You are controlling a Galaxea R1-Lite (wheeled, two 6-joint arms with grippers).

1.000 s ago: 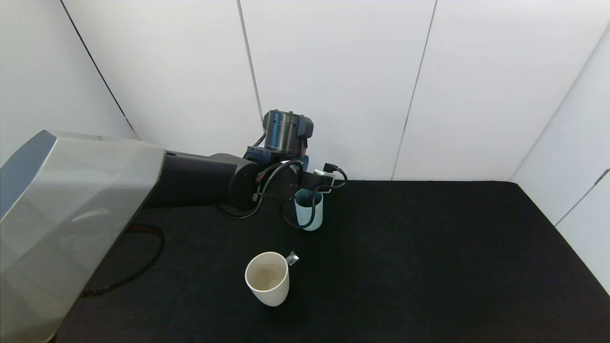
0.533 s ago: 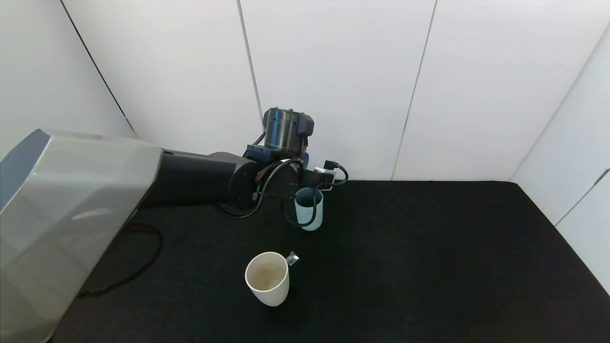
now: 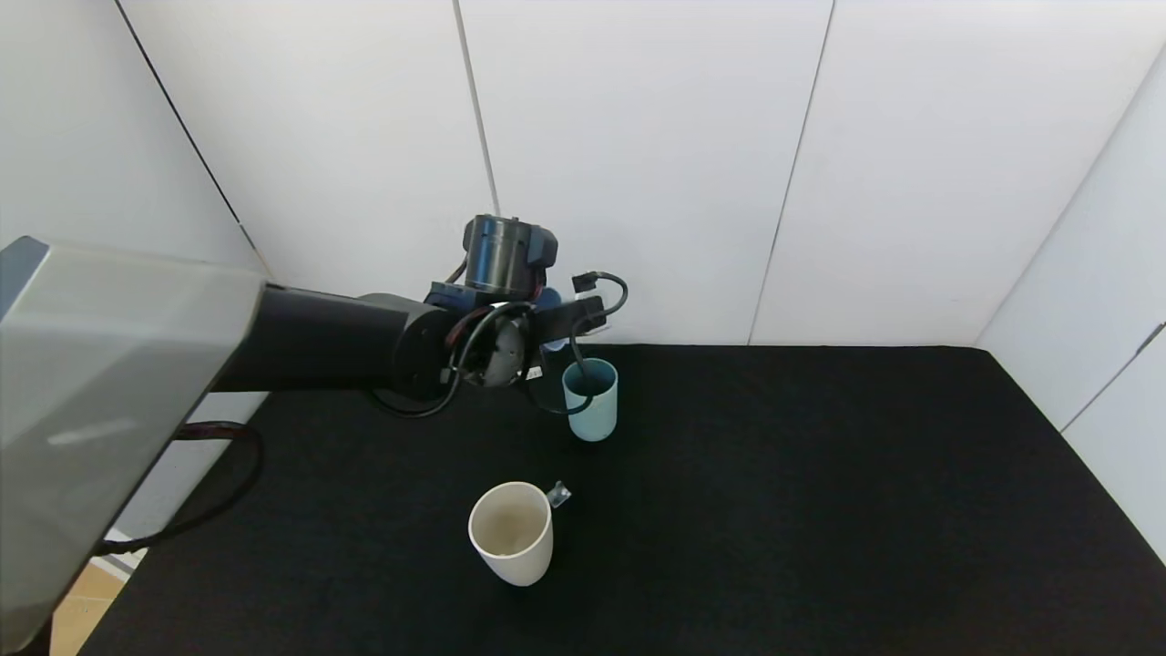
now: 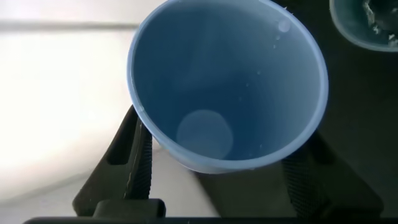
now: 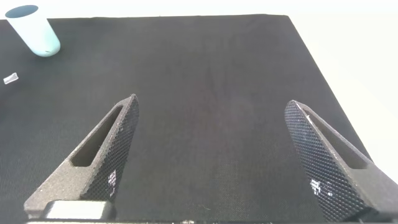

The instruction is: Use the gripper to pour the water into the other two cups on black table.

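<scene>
My left gripper [image 3: 552,330] is shut on a light blue tumbler [image 4: 227,81] and holds it tilted in the air, just left of and behind the teal-green cup [image 3: 590,399]. Inside the blue tumbler I see only droplets and no pool. The teal-green cup's rim shows in a corner of the left wrist view [image 4: 367,22]. The cream-white cup [image 3: 511,531] stands upright nearer to me on the black table [image 3: 820,474], with a faint darker patch in its bottom. My right gripper [image 5: 211,102] is open and empty low over the table, outside the head view.
A small clear scrap [image 3: 558,495] lies on the table beside the cream-white cup. The teal-green cup [image 5: 34,30] shows far off in the right wrist view. White wall panels close the table at the back and right.
My left arm has drawn back a little to the left with the blue tumbler, but a cable still hangs across the teal-green cup. Both standing cups have stayed put.
</scene>
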